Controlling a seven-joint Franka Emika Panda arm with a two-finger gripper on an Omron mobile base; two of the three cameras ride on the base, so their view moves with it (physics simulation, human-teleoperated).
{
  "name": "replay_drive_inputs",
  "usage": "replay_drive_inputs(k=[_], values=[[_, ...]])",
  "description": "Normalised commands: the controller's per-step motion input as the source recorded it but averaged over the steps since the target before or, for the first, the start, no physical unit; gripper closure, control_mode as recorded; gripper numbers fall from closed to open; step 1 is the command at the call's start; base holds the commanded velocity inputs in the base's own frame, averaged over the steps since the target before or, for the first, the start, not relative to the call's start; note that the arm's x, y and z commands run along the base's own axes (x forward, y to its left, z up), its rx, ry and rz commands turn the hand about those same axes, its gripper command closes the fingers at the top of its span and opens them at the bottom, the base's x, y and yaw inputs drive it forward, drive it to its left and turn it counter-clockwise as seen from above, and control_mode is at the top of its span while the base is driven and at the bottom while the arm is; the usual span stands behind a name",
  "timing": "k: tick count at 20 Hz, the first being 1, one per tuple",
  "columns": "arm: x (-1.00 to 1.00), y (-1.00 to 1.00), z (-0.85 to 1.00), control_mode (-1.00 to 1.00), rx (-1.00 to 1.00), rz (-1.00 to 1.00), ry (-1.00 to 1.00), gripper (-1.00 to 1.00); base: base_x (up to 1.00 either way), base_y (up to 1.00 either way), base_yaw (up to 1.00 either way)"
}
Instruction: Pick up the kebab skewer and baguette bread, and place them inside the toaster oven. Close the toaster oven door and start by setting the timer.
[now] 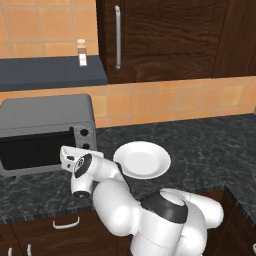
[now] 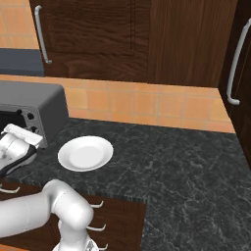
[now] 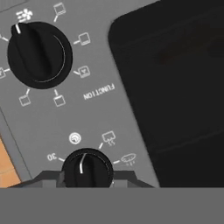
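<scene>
Left base view: the toaster oven point(image 1: 47, 132) stands on the dark worktop point(image 1: 200, 145) left of an empty white plate point(image 1: 142, 159), its door point(image 1: 35, 150) shut, the arm's hand at its knob column.

Right base view: same layout; the wrist sits against the oven's right front.

Hand view: the fingers point(image 3: 86, 177) are clenched on the timer knob point(image 3: 86, 168), below the function knob point(image 3: 40, 54). Turn smoothly about the knob's axis, keeping the grip centred.
</scene>
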Motion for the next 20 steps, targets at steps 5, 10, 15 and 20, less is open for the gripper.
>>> replay_drive_inputs(k=[5,10,15,20], values=[[0.23,-0.2,-0.01,-1.0,0.25,0.05,0.0,1.0,0.0,0.0,0.0],[0.21,-0.23,-0.02,-1.0,0.25,0.06,0.0,1.0,0.0,0.0,0.0],[0.27,-0.11,-0.06,-1.0,0.24,0.05,0.0,1.0,0.0,0.0,0.0],[0.24,-0.02,-0.04,-1.0,0.25,0.05,0.0,1.0,0.0,0.0,0.0]])
